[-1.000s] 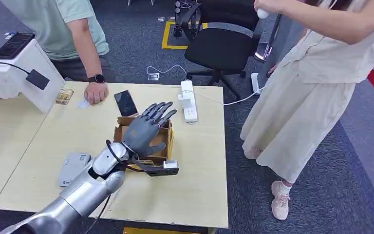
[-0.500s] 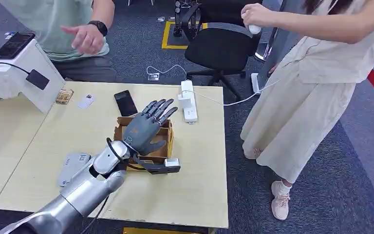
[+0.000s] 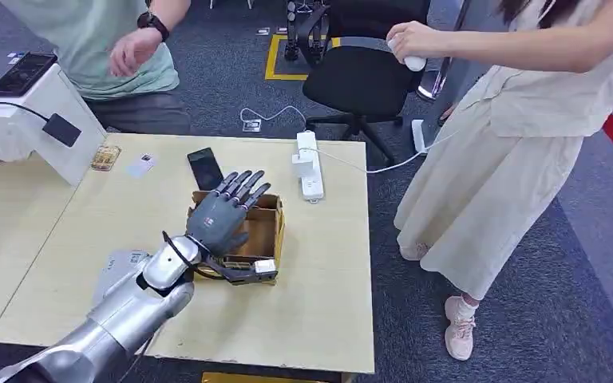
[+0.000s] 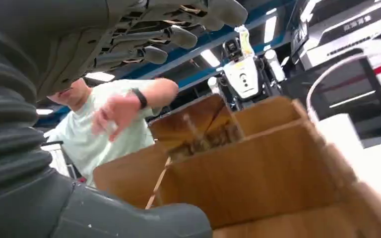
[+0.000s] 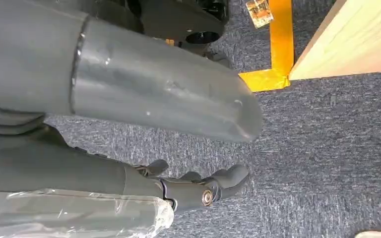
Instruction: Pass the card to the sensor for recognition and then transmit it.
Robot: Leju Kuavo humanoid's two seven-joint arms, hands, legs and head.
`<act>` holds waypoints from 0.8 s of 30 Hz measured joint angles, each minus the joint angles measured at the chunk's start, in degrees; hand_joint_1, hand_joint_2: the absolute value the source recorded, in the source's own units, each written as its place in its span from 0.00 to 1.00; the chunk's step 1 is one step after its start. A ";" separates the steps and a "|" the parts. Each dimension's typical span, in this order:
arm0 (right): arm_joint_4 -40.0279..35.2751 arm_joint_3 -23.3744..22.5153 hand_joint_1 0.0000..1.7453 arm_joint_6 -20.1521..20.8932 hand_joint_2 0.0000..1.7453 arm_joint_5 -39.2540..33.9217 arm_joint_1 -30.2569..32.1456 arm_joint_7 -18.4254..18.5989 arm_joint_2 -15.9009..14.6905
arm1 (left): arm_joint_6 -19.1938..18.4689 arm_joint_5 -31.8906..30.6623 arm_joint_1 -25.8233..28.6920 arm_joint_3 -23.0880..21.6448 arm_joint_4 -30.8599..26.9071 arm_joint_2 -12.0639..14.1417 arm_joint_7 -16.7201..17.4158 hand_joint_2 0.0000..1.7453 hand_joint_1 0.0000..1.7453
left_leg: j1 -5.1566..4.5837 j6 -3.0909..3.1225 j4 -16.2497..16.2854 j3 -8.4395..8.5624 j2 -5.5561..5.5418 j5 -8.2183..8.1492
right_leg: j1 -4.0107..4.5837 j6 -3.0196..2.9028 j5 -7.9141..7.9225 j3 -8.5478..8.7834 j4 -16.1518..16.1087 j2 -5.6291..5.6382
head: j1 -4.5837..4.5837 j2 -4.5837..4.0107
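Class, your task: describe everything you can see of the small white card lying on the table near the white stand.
The white card is a small, thin, flat rectangle with a tiny dark mark near one corner; its print is too small to read. It lies slightly askew on the wooden table, between a brownish patterned card and the black phone, touching neither. Nothing holds it: the left hand hovers over the cardboard box, apart from it.

A small white card (image 3: pixel 140 165) lies flat near the white sensor stand (image 3: pixel 44 120).
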 joint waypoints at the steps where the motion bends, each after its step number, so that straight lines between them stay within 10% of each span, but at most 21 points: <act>1: 0.00 0.00 0.00 0.00 0.00 -0.13 0.00 -0.11 0.00 | 0.02 -0.15 0.06 0.20 0.31 0.04 0.09 1.00 0.00 | 0.00 0.00 0.00 0.00 0.00 0.00 | 0.00 0.00 0.00 0.00 0.00 0.00 | 0.00 0.00; 24: -0.02 -0.02 0.00 -0.11 0.00 -1.40 0.09 -0.57 0.00 | -5.40 2.51 1.38 2.18 -0.48 1.57 -0.33 1.00 0.00 | 0.00 0.00 0.00 0.00 0.00 0.00 | 0.00 0.00 0.00 0.00 0.00 0.00 | 0.00 0.00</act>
